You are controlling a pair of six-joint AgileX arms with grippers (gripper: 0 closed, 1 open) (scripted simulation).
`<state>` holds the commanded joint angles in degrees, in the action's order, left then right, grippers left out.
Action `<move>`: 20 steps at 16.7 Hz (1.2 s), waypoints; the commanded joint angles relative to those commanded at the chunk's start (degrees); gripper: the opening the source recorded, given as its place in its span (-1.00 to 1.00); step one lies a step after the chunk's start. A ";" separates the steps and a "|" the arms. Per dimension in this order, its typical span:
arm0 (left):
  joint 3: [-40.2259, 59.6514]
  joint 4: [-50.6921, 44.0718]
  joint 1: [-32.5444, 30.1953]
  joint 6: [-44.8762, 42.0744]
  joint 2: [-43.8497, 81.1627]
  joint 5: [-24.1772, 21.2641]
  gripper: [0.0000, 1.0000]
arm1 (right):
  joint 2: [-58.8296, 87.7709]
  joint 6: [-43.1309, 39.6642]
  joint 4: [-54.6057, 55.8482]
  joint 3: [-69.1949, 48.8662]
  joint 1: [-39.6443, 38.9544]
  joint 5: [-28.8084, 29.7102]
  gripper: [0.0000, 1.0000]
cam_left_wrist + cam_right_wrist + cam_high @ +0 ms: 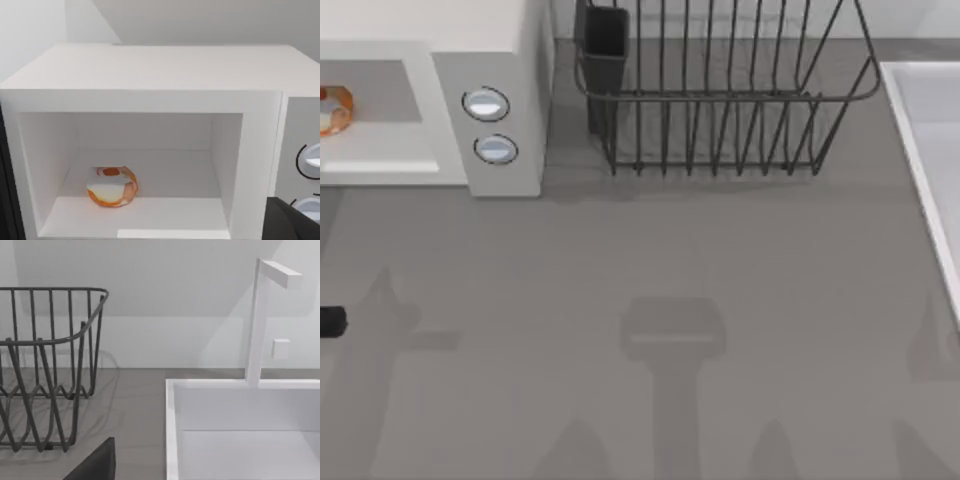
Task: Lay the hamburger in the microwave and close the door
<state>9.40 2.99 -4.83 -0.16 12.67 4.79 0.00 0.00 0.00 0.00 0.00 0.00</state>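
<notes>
One hamburger (111, 186) in open microwave (150, 70), grey table (720, 300), white wall.

A wide stretch of bare grey desk (720, 300) is left free in front of the boxy white-cream microwave (505, 40) and the dark wire dish rack (720, 100), which stand side by side along the far edge with only a narrow gap between them. The microwave's cavity is seen open at the front in the left wrist view, its floor taken up on one side by the small round orange-brown hamburger (111, 186) while the rest is left bare. At the desk's right edge, passage is blocked by a white sink basin (240, 430) with an upright white faucet (260, 315).
</notes>
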 joint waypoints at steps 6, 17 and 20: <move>2.71 3.14 0.47 -0.10 5.86 -0.50 -1.00 | 0.00 0.00 0.00 0.00 0.00 0.00 1.00; 19.22 -8.03 21.37 -15.86 26.04 -10.69 -1.00 | 0.00 0.00 0.00 0.00 0.00 0.00 1.00; 29.85 -15.52 33.07 -25.10 38.82 -17.37 -1.00 | 0.00 0.00 0.00 0.00 0.00 0.00 1.00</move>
<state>39.25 -12.53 28.23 -25.26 51.49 -12.58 0.00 0.00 0.00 0.00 0.00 0.00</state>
